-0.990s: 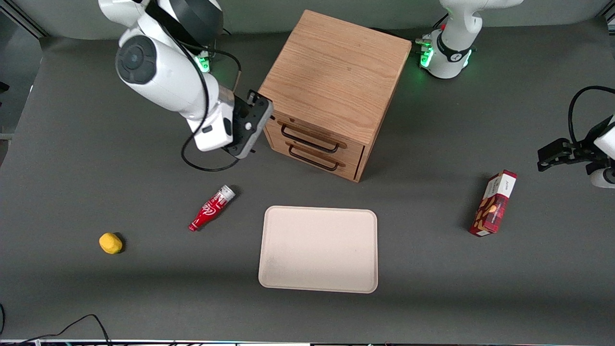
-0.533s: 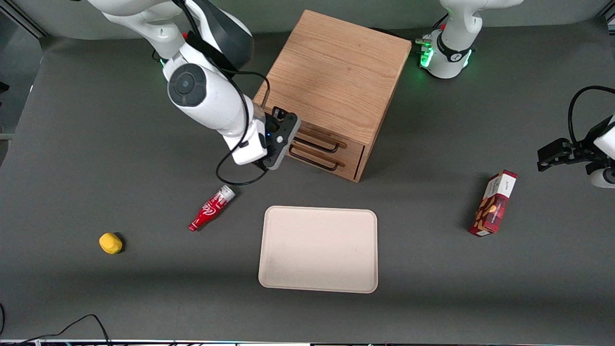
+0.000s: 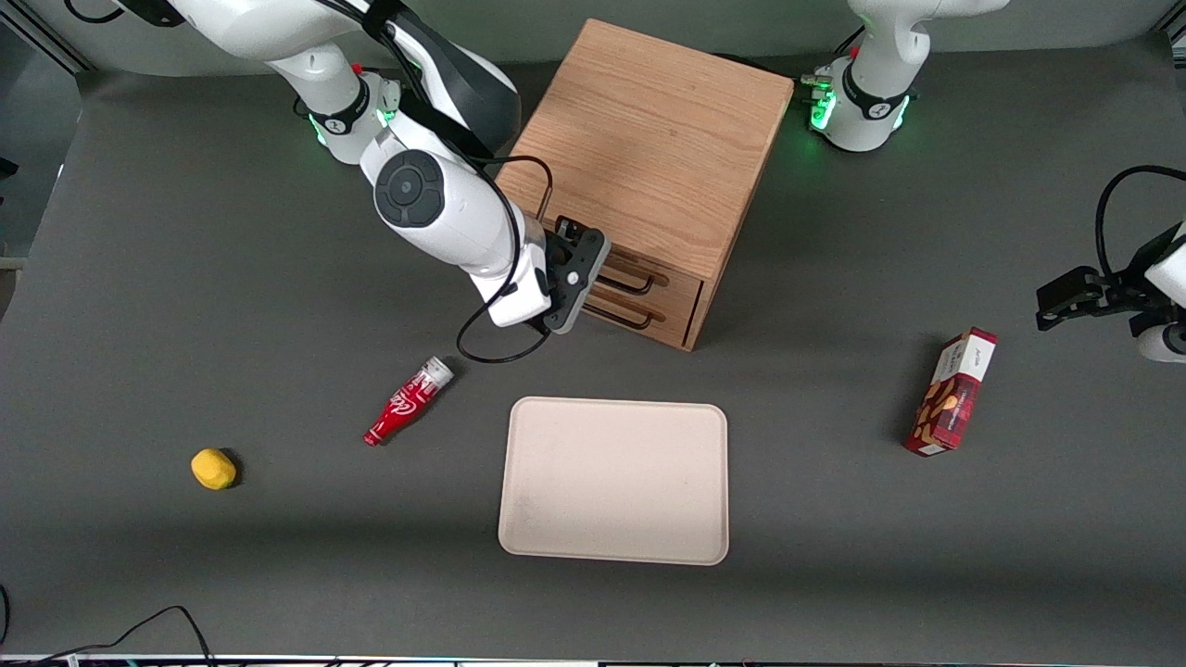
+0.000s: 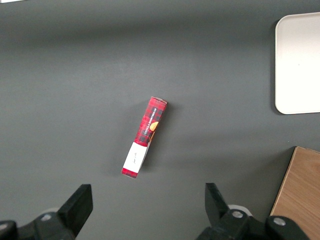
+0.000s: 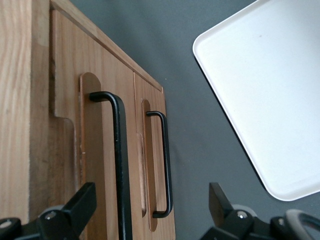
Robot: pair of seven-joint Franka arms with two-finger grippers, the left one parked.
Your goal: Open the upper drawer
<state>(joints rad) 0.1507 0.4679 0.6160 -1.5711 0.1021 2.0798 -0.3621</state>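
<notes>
A: Where does the tool (image 3: 576,285) stand?

B: Directly in front of the cabinet (image 3: 649,148), higher than the drawer fronts. Its two fingers (image 5: 75,210) are spread wide, pinching nothing.

A: And the upper drawer (image 3: 649,273)?

B: Closed, flush with the cabinet face, directly above the lower drawer (image 3: 653,310). Its black wire handle (image 5: 119,165) lies between the spread fingers in the right wrist view; no contact is visible.

A: What else rests on the surface (image 3: 834,519)?

B: A pale tray (image 3: 614,481) nearer the front camera than the cabinet; a red bottle (image 3: 408,401) lying on its side and a yellow lump (image 3: 213,469) toward the working arm's end; a red carton (image 3: 952,392) toward the parked arm's end.
</notes>
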